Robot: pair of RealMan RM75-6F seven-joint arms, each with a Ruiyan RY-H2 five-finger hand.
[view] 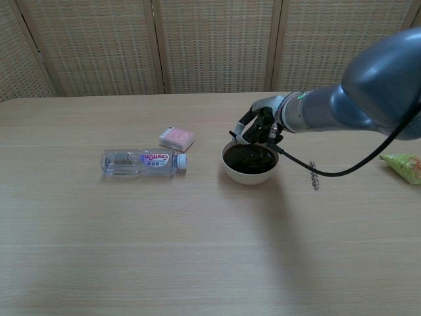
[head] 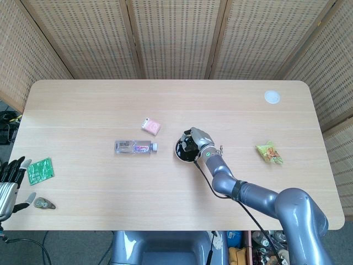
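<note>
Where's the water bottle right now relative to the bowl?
In both views the water bottle lies on its side just left of the bowl, cap toward the bowl, with the pink packet just behind it.

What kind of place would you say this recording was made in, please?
Probably an indoor lab or test space: a plain wooden table fenced by woven rattan screens, with scattered household items, such as a water bottle and a bowl under the right hand.

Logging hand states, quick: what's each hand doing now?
Left hand: open, holds nothing, off the table edge.
Right hand: fingers at the bowl; grip cannot be told.
</note>
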